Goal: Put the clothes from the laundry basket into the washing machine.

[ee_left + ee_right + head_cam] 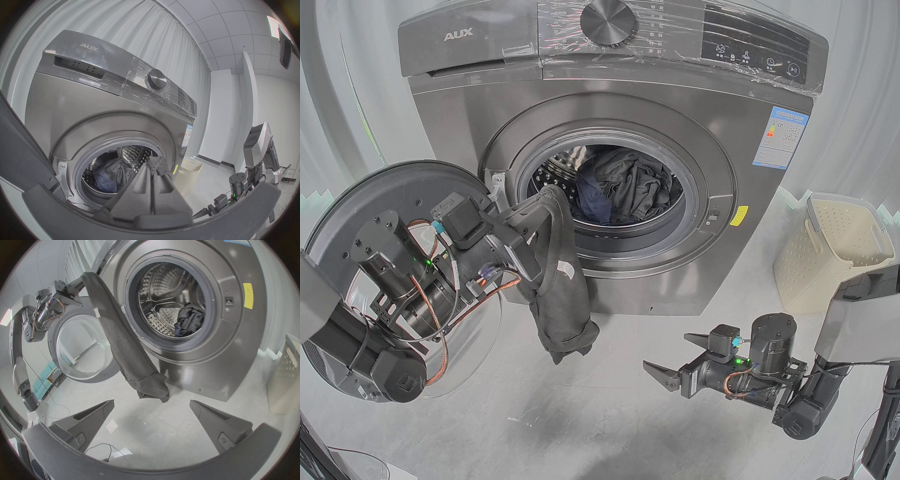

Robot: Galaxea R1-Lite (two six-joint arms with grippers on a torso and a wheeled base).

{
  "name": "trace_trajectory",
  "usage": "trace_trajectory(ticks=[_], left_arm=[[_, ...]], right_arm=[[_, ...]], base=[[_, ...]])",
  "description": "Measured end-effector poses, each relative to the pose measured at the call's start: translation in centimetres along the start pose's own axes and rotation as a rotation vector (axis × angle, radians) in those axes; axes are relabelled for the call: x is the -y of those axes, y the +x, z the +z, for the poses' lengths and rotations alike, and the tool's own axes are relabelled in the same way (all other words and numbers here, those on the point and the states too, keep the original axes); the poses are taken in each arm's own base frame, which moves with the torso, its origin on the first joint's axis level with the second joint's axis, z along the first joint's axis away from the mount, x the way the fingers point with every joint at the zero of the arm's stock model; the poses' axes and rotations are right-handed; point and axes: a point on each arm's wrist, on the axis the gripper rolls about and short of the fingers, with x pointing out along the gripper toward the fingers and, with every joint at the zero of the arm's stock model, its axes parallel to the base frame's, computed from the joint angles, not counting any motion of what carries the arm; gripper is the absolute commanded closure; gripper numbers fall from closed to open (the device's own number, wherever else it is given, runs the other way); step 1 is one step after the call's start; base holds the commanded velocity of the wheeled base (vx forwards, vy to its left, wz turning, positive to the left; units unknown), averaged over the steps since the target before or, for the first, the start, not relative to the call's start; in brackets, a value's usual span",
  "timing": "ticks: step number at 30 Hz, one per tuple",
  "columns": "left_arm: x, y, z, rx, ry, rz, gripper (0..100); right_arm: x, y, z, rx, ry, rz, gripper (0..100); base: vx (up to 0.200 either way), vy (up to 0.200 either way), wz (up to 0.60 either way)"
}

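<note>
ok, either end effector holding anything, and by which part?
Left end effector pinches a dark garment by its bunched upper end; the rest hangs free before the washing machine. Right end effector is open, holding nothing.

Limp dark garment (562,294) before open washing machine (687,125)

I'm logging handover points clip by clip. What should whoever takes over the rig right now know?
Left pincer: shut on a dark garment hanging before the washing machine's opening, not yet inside.
Right pincer: open, empty, low over the floor, apart from the laundry basket.
Done: dark clothes lie in the drum.
Left: put the held garment in; the basket's visible part shows no clothes.
</note>
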Motion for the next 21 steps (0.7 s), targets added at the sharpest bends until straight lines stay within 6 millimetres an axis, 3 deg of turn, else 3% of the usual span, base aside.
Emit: trace_trajectory(ticks=[8,12,21], left_arm=[[-0.1,0.4,-0.4,-0.004,-0.002,0.022,100],[-0.3,0.7,-0.5,0.000,-0.001,0.041,100],[-0.2,1.4,-0.9,0.005,-0.004,0.063,100]], right_arm=[[-2.5,2.9,1.7,0.108,-0.026,0.083,0],[-4.7,4.3,2.6,0.163,-0.040,0.147,0],[-8.3,6.9,2.8,0.221,-0.050,0.246,0]], base=[[0.000,0.000,0.00],[0.000,0.000,0.00],[0.000,0.000,0.00]])
